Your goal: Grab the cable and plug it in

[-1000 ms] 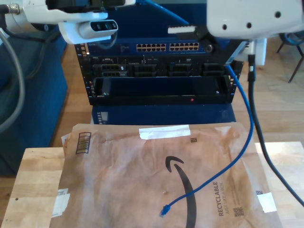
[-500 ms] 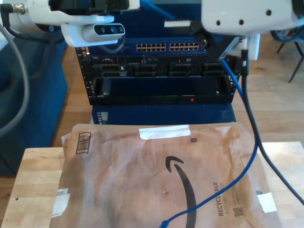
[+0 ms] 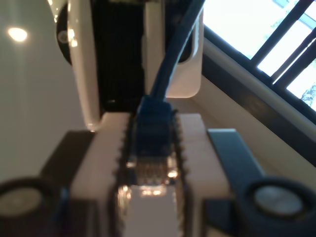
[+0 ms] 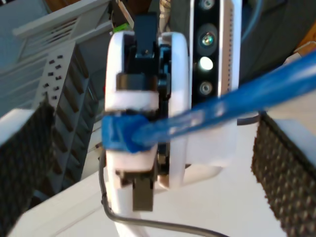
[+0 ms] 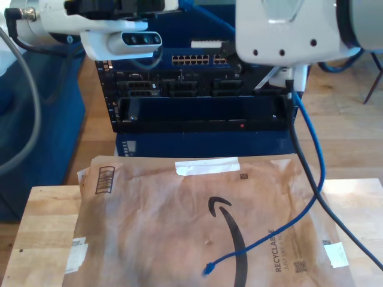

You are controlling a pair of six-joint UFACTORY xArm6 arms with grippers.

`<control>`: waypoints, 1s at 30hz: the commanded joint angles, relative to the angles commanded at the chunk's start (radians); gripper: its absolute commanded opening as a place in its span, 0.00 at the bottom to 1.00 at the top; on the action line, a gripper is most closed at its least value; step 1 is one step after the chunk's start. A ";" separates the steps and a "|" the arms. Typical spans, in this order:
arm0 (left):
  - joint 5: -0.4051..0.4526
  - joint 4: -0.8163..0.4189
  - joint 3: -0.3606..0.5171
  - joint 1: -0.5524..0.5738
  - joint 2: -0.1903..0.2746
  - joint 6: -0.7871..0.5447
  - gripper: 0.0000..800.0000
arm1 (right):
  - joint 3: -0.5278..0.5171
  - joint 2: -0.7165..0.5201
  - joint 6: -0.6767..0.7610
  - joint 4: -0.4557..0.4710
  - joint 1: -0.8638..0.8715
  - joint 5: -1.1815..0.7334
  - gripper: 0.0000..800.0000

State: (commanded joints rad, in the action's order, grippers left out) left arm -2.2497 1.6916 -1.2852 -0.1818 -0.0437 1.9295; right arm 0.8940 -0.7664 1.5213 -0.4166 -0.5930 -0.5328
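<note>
The blue cable (image 3: 153, 123) has its booted plug clamped between the white serrated fingers (image 3: 192, 148) of my first gripper (image 3: 150, 129), which is shut on it. From there the cable (image 4: 222, 106) runs between the wide-apart black pads (image 4: 284, 168) of my open second gripper (image 4: 158, 163), touching neither pad. In the exterior view the white serrated fingers (image 5: 206, 43) belong to the arm at that view's left. The cable (image 5: 314, 179) hangs down past the other arm, and its free end (image 5: 207, 270) lies on the brown mailer (image 5: 149, 221).
A dark blue and black rack (image 5: 203, 101) stands behind the table, with a row of network ports (image 5: 197, 60) along its top unit. A thick dark arm cable (image 5: 311, 179) hangs beside the blue one. The mailer covers most of the wooden table (image 5: 42, 239).
The arm at the exterior view's right has moved toward that view's left, in front of the ports. The hanging cable swung slightly the other way, and its free end shifted slightly on the mailer.
</note>
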 joint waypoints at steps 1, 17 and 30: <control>0.000 0.002 0.002 0.000 0.000 0.000 0.00 | 0.000 0.000 0.000 0.000 0.000 0.003 0.71; -0.023 0.000 0.017 0.014 0.000 0.009 0.00 | -0.002 0.003 0.003 0.000 -0.005 0.037 0.32; -0.057 0.069 0.031 0.014 0.000 0.014 0.51 | -0.003 0.002 0.011 -0.002 -0.008 0.037 0.01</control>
State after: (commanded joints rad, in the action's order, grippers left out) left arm -2.3065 1.7607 -1.2545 -0.1680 -0.0437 1.9433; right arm 0.8909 -0.7649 1.5321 -0.4181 -0.6007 -0.4960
